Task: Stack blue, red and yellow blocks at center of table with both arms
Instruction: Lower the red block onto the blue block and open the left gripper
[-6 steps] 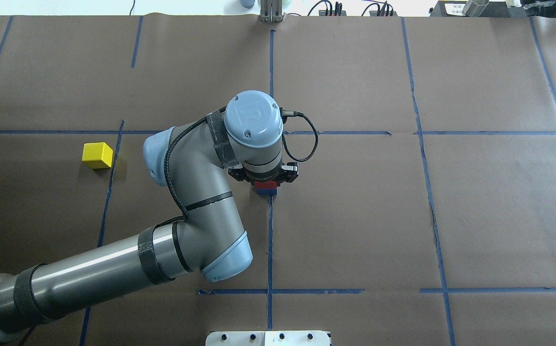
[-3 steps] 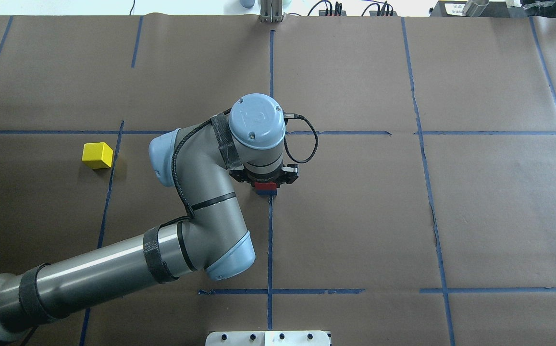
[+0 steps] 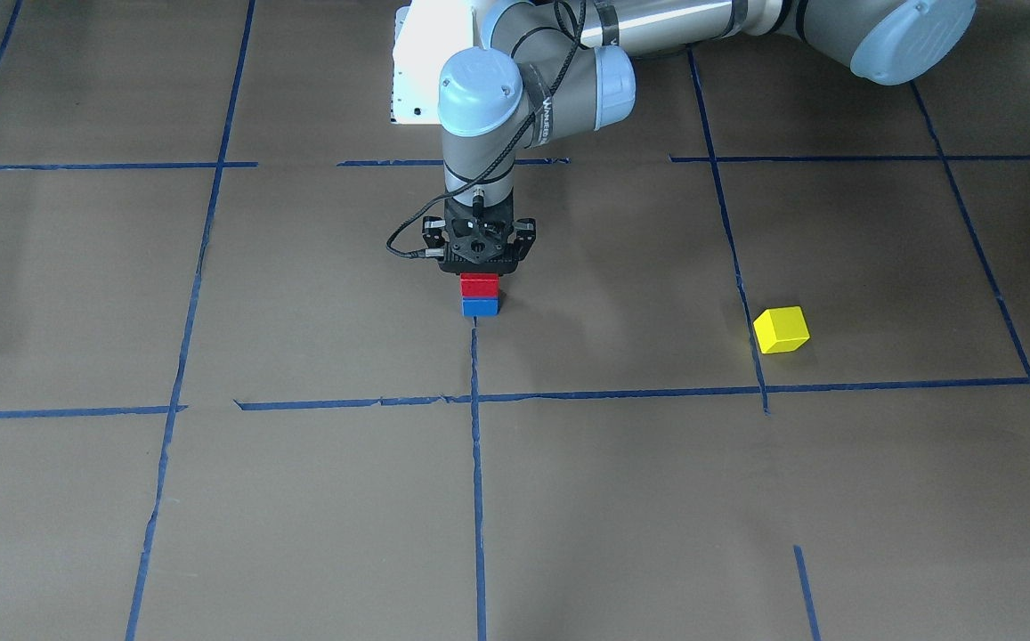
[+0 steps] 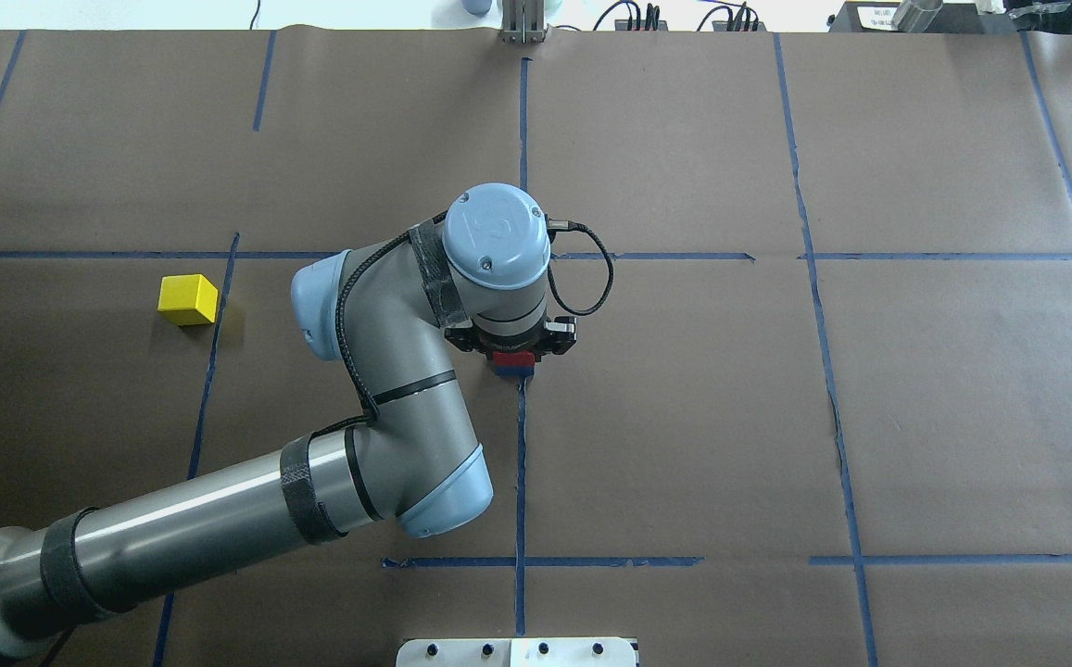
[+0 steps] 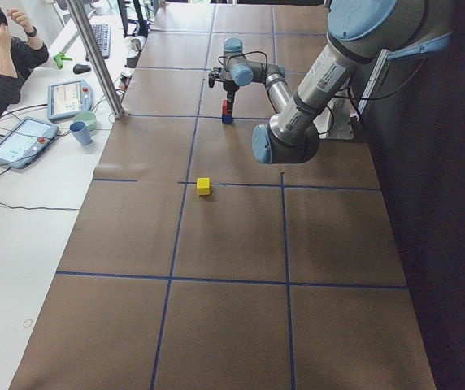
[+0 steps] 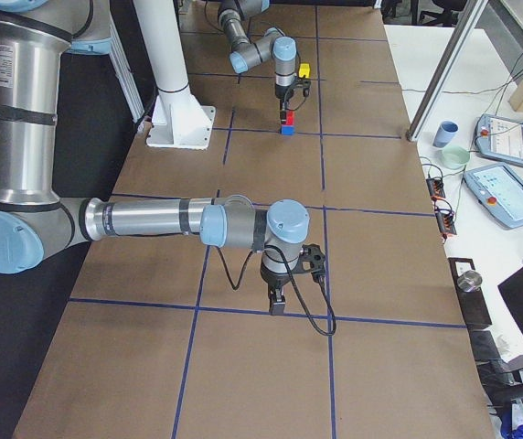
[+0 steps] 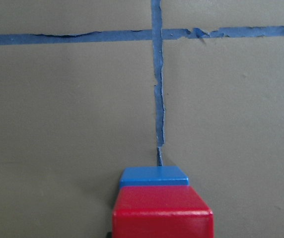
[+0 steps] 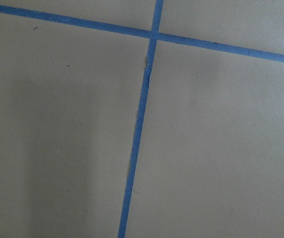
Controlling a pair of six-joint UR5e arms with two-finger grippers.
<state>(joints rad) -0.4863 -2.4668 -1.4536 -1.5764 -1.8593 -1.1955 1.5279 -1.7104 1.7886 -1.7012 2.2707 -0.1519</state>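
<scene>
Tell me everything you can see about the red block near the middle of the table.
The red block is small, with flat, smooth, slightly glossy faces. It stands level on the blue block, edges aligned, at the end of a blue tape line near the centre of the table. The left hand is directly above it; its fingers are closed on it.

text: none legible | left arm strap (image 3: 548, 120): lettering, too blurred to read
</scene>
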